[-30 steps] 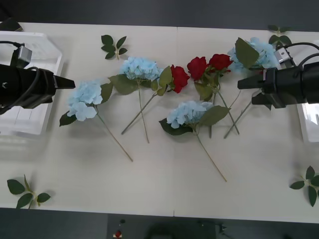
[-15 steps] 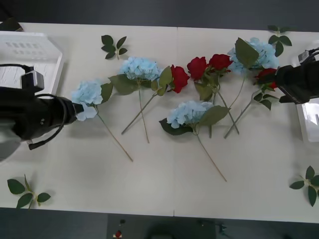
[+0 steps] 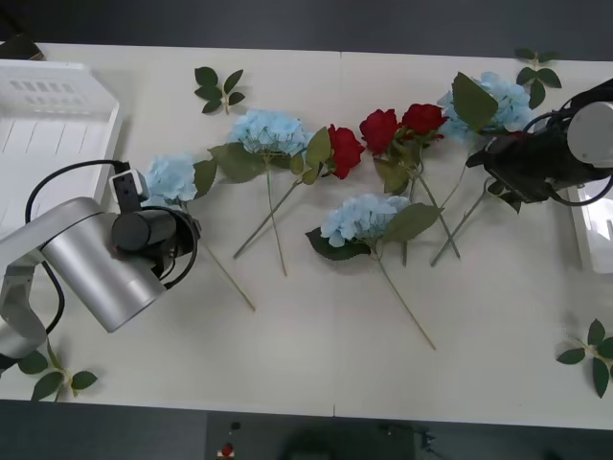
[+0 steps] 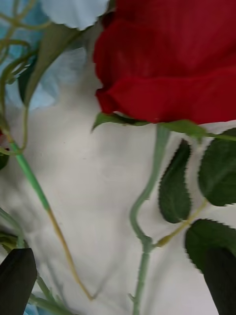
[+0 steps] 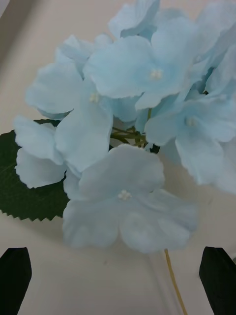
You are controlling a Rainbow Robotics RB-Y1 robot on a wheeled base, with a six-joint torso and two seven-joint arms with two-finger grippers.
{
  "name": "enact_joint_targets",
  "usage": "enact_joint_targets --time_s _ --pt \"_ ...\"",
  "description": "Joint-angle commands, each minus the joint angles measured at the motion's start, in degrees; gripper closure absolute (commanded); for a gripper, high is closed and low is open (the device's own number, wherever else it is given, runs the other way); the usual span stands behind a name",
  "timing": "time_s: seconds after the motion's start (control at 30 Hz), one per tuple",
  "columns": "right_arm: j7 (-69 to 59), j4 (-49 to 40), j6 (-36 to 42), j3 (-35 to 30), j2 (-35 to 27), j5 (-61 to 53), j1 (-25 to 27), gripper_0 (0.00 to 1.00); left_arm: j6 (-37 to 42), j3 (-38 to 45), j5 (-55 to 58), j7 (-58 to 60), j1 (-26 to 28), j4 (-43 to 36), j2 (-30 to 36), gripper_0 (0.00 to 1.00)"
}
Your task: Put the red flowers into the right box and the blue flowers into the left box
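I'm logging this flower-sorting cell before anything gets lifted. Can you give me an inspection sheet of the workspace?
Surface: white table, flowers scattered across its middle.
Job's things: three red flowers mid-table, a fourth under the right arm; four blue flowers; left box holds no flowers; right box is an edge.
Clutter: bloomless leaf sprigs near the corners.
Grippers: left tool open, above the leftmost blue flower; right tool open, above a red rose.
Cables: black cable looped at the left wrist.
Surroundings: dark floor beyond the table.
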Motion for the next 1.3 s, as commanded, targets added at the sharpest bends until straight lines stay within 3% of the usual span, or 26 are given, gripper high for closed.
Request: enact_joint_targets --time_s 0.03,0.3,0.67,0.77,0.83,0.87,0.9,0.93,0.97,1.0,1.03,1.07,1.1,1.2,1.3 --pt "-5.3 -0.2 1.6 -0.5 1.4 6.3 -3.2 0.0 0.1 1.2 -1.8 1.3 -3.6 3.8 -1.9 0.0" --pt "-11.5 2.3 7.6 3.3 5.7 20.5 -6.9 0.0 -0.4 1.3 -4.1 1.0 -7.8 12.4 -5.6 0.0" --pt "-14.8 12.5 2.4 5.6 11.5 25.5 -9.2 0.0 -7.0 1.3 -5.4 -0.1 -13.0 27.2 -9.4 0.03" --pt "-15.3 13.8 2.1 5.6 12.3 27.4 -9.4 0.0 -8.9 1.3 -5.6 -0.6 -13.9 30.6 -10.2 0.29" --pt "-15.5 14.3 2.1 5.6 12.4 28.0 -9.4 0.0 -9.9 1.3 -5.6 -0.8 -14.4 32.4 -10.4 0.62" --pt "-15.7 14.4 2.1 5.6 12.4 28.0 -9.4 0.0 -10.4 1.2 -5.6 -1.1 -14.4 32.8 -10.4 0.85" --pt "-15.8 14.3 2.1 5.6 12.4 28.0 -9.3 0.01 -10.4 1.2 -5.6 -1.2 -14.4 32.8 -10.4 0.95" --pt "-15.9 14.4 2.1 5.6 12.4 28.0 -9.3 0.05 -10.5 1.3 -5.6 -1.4 -14.4 32.8 -10.4 1.0" --pt "-16.0 14.4 2.1 5.6 12.4 28.0 -9.3 0.16 -10.5 1.2 -5.6 -1.5 -14.4 32.8 -10.4 1.0" --pt "-16.2 14.5 2.1 5.6 12.4 28.0 -9.4 0.39 -10.5 1.2 -5.6 -1.7 -14.4 32.8 -10.4 1.0" --pt "-16.4 14.5 2.3 5.6 12.4 28.0 -9.4 0.53 -10.5 1.3 -5.6 -1.7 -14.4 32.8 -10.4 1.0" --pt "-16.5 14.5 2.3 5.6 12.4 28.0 -9.3 0.85 -10.4 1.3 -5.5 -1.9 -14.4 32.7 -10.4 1.0" --pt "-16.8 14.5 2.3 5.6 12.4 28.0 -9.3 1.0 -10.4 1.3 -5.5 -2.1 -14.4 32.4 -10.4 1.0" --pt "-17.1 14.5 2.3 5.6 12.4 28.0 -9.4 1.0 -8.0 1.3 -5.3 -2.4 -14.3 29.9 -9.9 1.0" --pt "-17.4 14.5 2.1 5.6 12.4 27.8 -9.3 1.0 -3.1 1.3 -1.6 -2.9 -13.8 22.6 -7.6 1.0"
